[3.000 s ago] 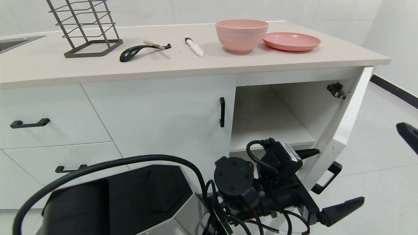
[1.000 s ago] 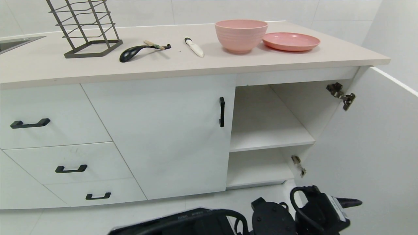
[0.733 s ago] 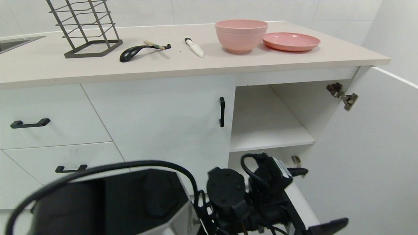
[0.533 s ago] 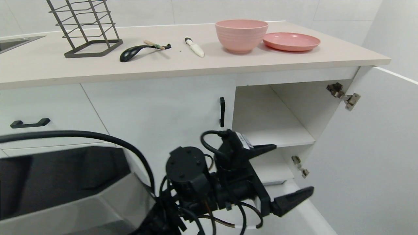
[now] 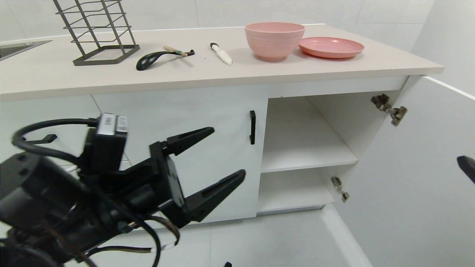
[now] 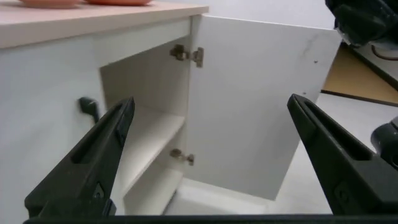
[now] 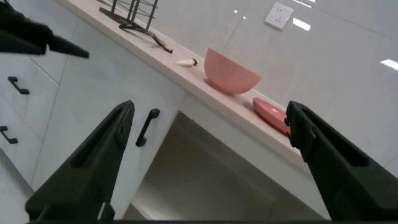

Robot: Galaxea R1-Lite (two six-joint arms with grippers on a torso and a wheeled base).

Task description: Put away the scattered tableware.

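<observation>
Pink bowl (image 5: pixel 274 40) stands upright on the beige counter (image 5: pixel 334 68), toward its right end. The pink plate (image 5: pixel 331 47) lies flat close against the bowl's right side; I cannot tell whether the two touch. Left of the bowl, apart from it, a short white utensil (image 5: pixel 222 53) with a dark end lies on the counter. Further left lies a black spoon (image 5: pixel 156 58) with a pale wooden stick (image 5: pixel 174 50) across its handle. Beyond the spoon stands a dark wire rack (image 5: pixel 96 33), and the corner of a sink (image 5: pixel 18 48) shows at the counter's far left. All the tableware is up on the counter, none of it in the cupboard. Below the bowl and plate the cupboard door (image 5: pixel 415 178) stands swung wide open on its hinges, showing a white inner shelf (image 5: pixel 308 157). The neighbouring door is closed, with a black handle (image 5: pixel 252 127) at its edge. My left gripper (image 5: pixel 228 151) hangs below counter level in front of that closed door, its fingers spread wide apart. My right gripper (image 7: pixel 208 118) is low on the right, by the open door and aimed up at the counter edge, its fingers likewise wide apart.
</observation>
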